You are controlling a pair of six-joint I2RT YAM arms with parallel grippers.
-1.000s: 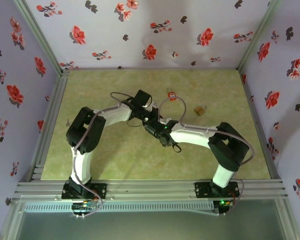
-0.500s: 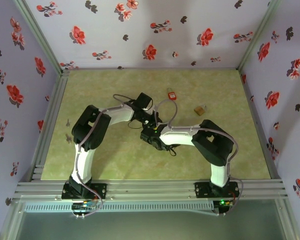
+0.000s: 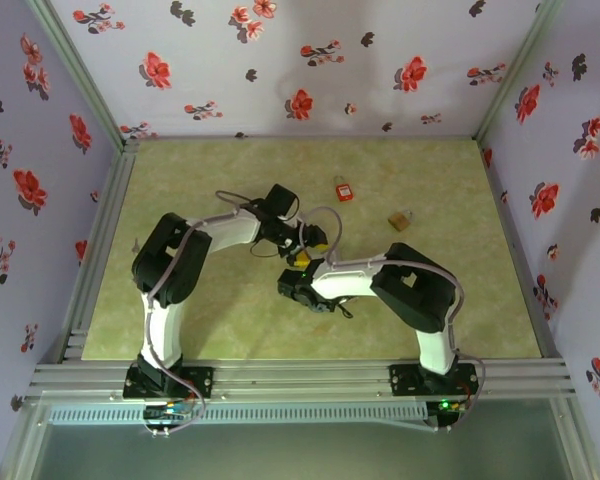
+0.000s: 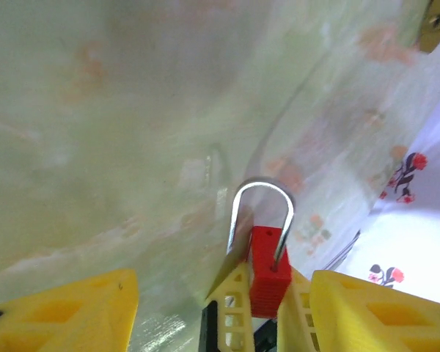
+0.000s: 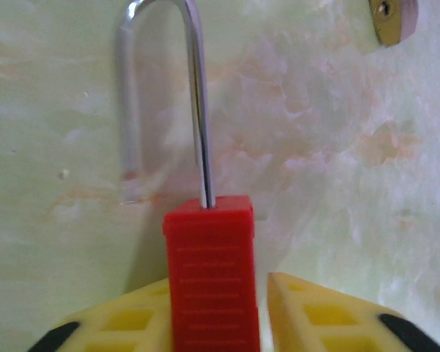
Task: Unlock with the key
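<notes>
Where left arm [image 3: 165,265] and right arm [image 3: 420,295] meet: over the middle of the table [image 3: 230,320], tips close together
arms: 2, white shells, black joints, grey cable loops
grippers: 2, each with 2 yellow fingers [image 4: 66,312]
padlocks: 3 clear ones, red padlock [image 5: 211,242], brass padlock [image 3: 400,220] and a second red padlock [image 3: 342,189] lying on the table
right gripper [image 5: 218,282]: narrowly parted, red padlock body between its fingers, one finger against it, thin gap at the other, can't tell if clamped
left gripper [image 3: 316,241]: jaws spread wide, nothing gripped; in left wrist view its fingers sit at the two bottom corners, right gripper tips and red padlock show in the gap
red padlock spot: at right gripper tips, shackle [image 5: 198,110] pointing away from the wrist, faint shadow on the table beyond
red padlock build: boxy plastic body, fine ridged lines on one face; shiny steel U shackle, one leg into the body top, other leg ending free beside the body
brass padlock: small, gold metal, on the table right of the second red padlock, well apart from both grippers
finger build: yellow plastic, wedge shape, lattice cut-outs
table surface: pale green marbled sheet, smooth, slight sheen
room: lilac walls [image 3: 230,90] with red and dark flower print on three sides; aluminium rails [image 3: 300,378] along the near edge under the arm bases
</notes>
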